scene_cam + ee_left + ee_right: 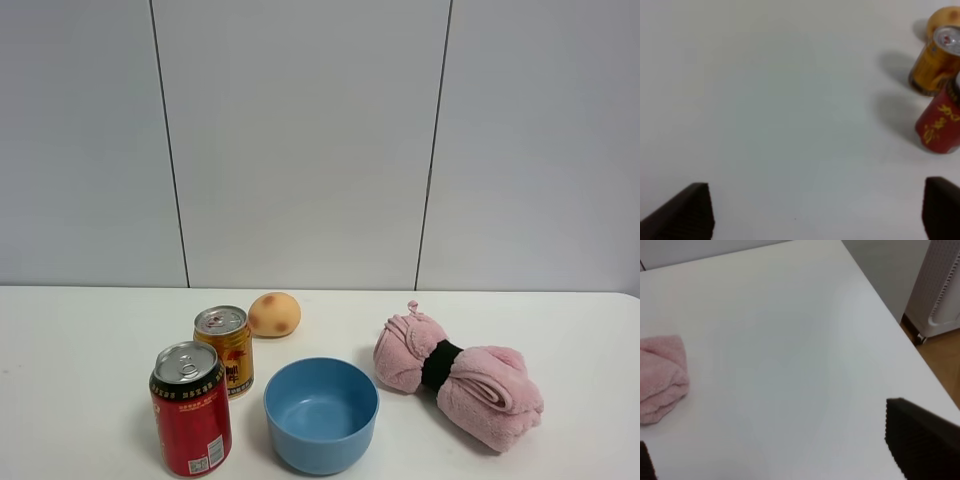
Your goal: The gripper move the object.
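So the left gripper (817,212) has its jaws spread wide apart, nothing between them, just bare white table (780,100) under it. In its wrist view you only catch the two dark fingertips (687,212) at the edges of the picture. The right gripper (785,455) looks the same: jaws wide, holding nothing, hovering over an empty patch of table near the right edge (you can see wooden floor and some white appliance (940,285) past the table's edge there). Neither arm shows up in the high camera at all.

The object, the red can (191,410), stands upright at the near left of the table, silver lid up, yellow characters visible from the left wrist side (939,122). It's well apart from both grippers. Right behind it, slightly to the right and almost touching, is the shorter gold can (225,348), also upright. Just past that sits a round yellowish-orange thing (274,313) (a potato or some fruit, can't tell).

A blue bowl (321,415) sits just right of the red can, near the front, empty inside. Further right lies a rolled pink towel (458,378) with a black band (439,364) round its middle; one end of it shows in the right wrist view (661,377).
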{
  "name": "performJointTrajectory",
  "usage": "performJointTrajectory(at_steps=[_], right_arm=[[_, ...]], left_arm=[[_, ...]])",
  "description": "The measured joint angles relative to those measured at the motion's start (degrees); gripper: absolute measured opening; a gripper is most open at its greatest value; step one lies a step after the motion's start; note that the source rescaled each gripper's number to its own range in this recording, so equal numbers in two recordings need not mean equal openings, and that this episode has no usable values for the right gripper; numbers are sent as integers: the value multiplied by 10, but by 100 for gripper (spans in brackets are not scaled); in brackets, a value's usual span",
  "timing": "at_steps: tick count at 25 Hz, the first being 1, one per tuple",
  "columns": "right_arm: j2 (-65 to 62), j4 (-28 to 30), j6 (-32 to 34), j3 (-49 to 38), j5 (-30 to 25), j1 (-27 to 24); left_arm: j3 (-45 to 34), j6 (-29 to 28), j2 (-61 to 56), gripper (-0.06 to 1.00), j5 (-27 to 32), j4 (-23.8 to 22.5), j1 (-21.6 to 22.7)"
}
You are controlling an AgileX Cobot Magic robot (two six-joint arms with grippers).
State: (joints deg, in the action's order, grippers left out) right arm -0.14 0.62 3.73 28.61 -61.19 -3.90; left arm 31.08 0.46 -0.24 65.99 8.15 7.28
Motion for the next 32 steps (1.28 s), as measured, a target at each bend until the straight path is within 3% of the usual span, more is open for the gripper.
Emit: performJointTrajectory(at_steps=[6,32], right_arm=[[0,0,0,0,0,0],[0,0,0,0,0,0]], left_arm=[[-19,3,-1,53,-53,-1,0],[-21,2,-1,53,-60,-4,0]])
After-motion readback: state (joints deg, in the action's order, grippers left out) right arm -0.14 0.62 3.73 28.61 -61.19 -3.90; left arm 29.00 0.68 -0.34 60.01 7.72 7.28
